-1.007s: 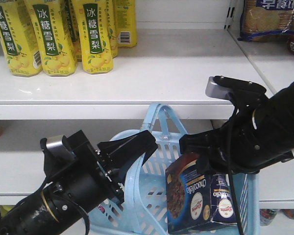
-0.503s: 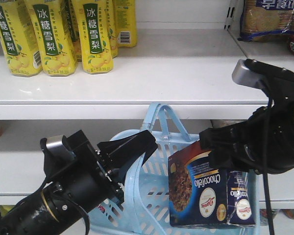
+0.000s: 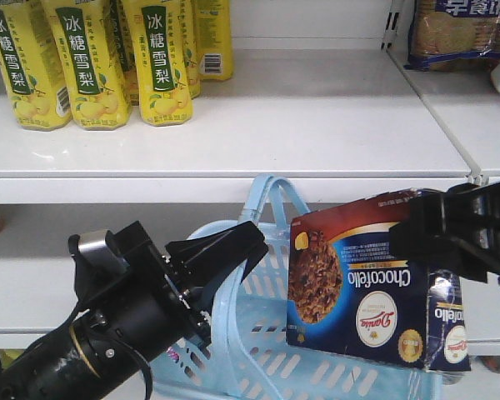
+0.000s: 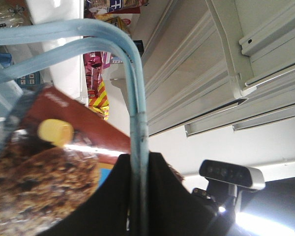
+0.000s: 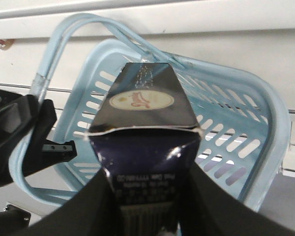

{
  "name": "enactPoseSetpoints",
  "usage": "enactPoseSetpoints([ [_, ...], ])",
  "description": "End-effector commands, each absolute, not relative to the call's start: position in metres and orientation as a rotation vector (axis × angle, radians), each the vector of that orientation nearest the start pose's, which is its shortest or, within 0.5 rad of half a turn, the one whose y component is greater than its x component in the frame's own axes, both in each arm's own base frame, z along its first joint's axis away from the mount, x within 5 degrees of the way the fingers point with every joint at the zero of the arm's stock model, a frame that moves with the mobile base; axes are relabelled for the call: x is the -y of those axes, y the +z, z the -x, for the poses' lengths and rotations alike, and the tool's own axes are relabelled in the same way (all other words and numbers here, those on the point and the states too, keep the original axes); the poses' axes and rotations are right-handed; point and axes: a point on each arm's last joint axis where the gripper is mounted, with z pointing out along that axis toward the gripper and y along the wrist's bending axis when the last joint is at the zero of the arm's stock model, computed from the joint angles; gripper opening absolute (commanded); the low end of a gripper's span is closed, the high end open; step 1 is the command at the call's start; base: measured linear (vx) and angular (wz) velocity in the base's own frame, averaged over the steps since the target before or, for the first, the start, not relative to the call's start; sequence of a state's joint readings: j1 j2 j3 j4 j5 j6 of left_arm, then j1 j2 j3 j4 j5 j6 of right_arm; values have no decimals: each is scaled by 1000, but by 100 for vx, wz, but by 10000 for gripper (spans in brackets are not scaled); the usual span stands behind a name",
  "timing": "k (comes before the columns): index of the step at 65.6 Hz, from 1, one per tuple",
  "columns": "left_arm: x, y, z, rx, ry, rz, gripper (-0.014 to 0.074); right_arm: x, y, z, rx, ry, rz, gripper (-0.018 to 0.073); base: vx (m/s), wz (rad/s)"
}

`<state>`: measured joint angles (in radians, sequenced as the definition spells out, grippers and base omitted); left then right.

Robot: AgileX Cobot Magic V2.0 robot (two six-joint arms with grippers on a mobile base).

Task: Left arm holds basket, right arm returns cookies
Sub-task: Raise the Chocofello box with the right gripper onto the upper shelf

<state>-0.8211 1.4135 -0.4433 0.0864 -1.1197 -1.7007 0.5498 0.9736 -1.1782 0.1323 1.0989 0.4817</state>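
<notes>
White shelving [image 3: 317,125] fills the far side of the scene, with yellow drink cartons [image 3: 92,62] at its far left and clear-wrapped biscuits [image 3: 458,33] at far right. Below it hangs the light blue basket [image 3: 250,333], its hoop handle pinched tight in the left arm's gripper [image 3: 225,250] at near left. Above the basket's right half, clear of its rim, the cookies [image 3: 358,292] ride tilted, clamped at their right end by the right arm's gripper [image 3: 450,237]. To do this well, I would level the carton, carry it up and far toward the open shelf board, keep it off the handle, and hold the basket steady. Release only once the carton's base rests flat.
</notes>
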Motion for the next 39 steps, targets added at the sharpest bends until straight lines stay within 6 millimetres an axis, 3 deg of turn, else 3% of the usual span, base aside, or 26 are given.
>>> enactPoseSetpoints([
  [1, 180, 275, -184, -1308, -2092, 711, -3, -93, 430, -133, -2296, 716, 67, -6, 0, 0],
  [22, 180, 275, -184, -1308, -2092, 711, -3, -79, 448, -122, -2148, 678, 73, -6, 0, 0],
  [39, 180, 275, -184, -1308, -2092, 711, -3, -67, 485, -126, -1871, 575, 86, -6, 0, 0],
])
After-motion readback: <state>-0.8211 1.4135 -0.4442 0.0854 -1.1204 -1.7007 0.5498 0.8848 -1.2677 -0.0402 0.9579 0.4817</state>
